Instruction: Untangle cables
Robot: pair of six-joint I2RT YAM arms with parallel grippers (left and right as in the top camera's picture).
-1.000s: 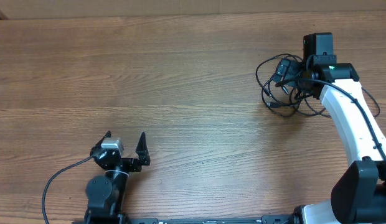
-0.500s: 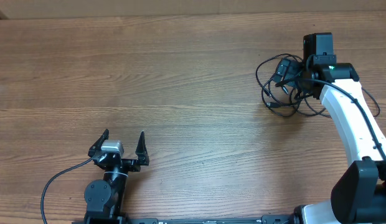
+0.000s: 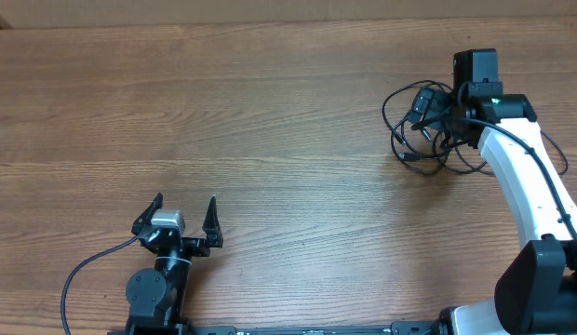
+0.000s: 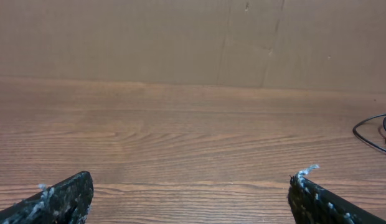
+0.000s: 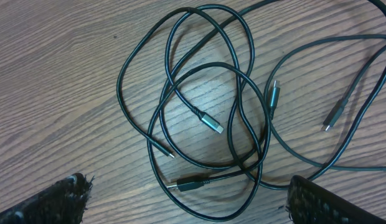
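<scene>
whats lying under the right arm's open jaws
Black cables in overlapping loops on the wooden table, several plug ends showing. From overhead the right arm covers part of the pile, so that part is hidden there.

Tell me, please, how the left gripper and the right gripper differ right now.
The left gripper sits at the near edge of the table over bare wood; the right gripper hangs far right above the cables. The left looks along the table, the right straight down. Both are open and empty.
</scene>
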